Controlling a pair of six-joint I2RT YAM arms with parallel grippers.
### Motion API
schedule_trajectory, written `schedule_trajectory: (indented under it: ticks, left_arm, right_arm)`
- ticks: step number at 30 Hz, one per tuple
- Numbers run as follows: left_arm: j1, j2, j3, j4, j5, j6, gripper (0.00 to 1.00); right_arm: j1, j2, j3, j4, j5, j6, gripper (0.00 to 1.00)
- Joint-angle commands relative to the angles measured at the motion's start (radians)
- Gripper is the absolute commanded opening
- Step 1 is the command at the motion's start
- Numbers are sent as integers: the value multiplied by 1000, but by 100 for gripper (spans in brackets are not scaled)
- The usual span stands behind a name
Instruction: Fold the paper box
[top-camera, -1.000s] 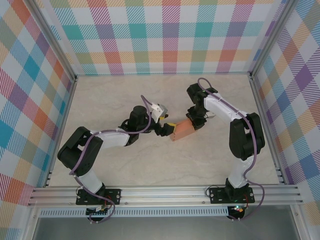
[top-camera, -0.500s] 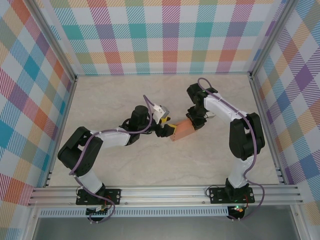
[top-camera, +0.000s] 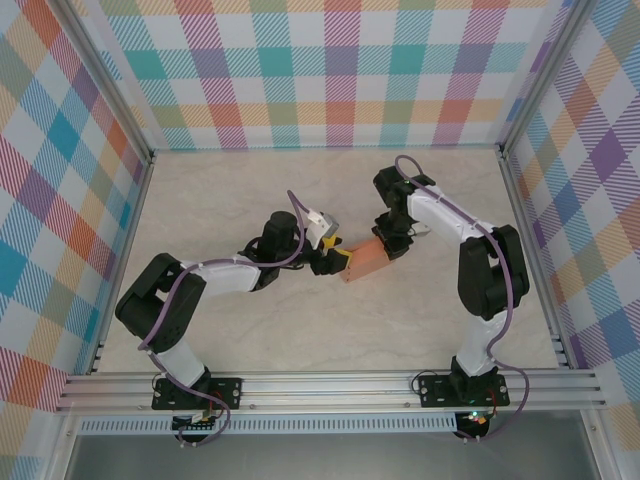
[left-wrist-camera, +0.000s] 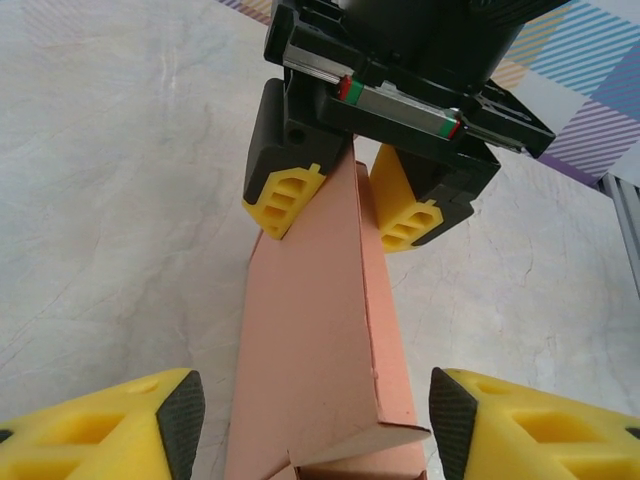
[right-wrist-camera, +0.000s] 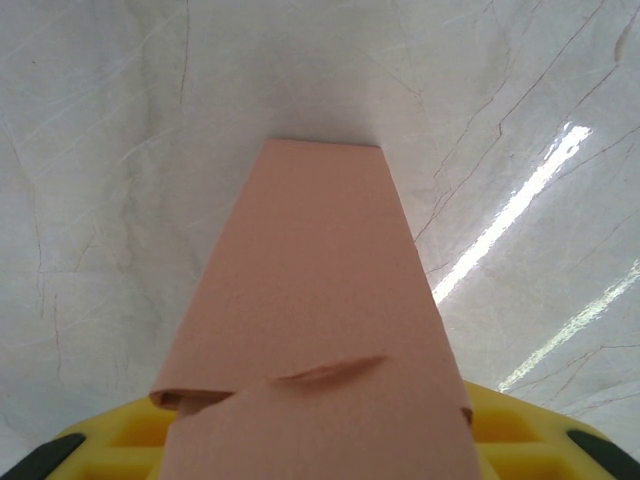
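The salmon-orange paper box sits mid-table as a partly folded, opened-up sleeve. My right gripper is shut on its far end; in the left wrist view its yellow fingers pinch the box's narrow tip. In the right wrist view the box runs out from between the right gripper toward the table. My left gripper is open and straddles the box's near end, with a gap between each black pad and the cardboard. A loose flap juts out at that near end.
The marble-look tabletop is ringed by plaid walls and an aluminium rail along the near edge. Both arms meet at the box in the middle.
The left gripper's jaws have narrowed around the box's near end and edged slightly toward it. The right gripper and the box have stayed put.
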Motion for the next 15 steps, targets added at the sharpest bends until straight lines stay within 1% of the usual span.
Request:
schedule_trajectory:
  ticks: [1,3,6,10,13,15]
  left_arm:
    - [-14,-10,22,22,32,-43,65]
    - [-26,-16,21,33,-5,-94,73]
    - [-54,-14,24,18,-48,-138,80]
    - [-75,-7,16,3,-106,-137,78]
    - [-77,-10,3,7,-170,-136,72]
    - [-76,-14,8,-4,-182,-130,69]
  right_arm:
    - [10,107,-59,25,-51,-13,32]
    - [11,105,-58,22,-51,-14,32]
    - [11,107,-58,23,-49,-10,32]
    - [10,110,-57,27,-54,-6,32]
    - [11,108,-56,26,-55,-6,32]
    - [12,108,-55,22,-54,-6,32]
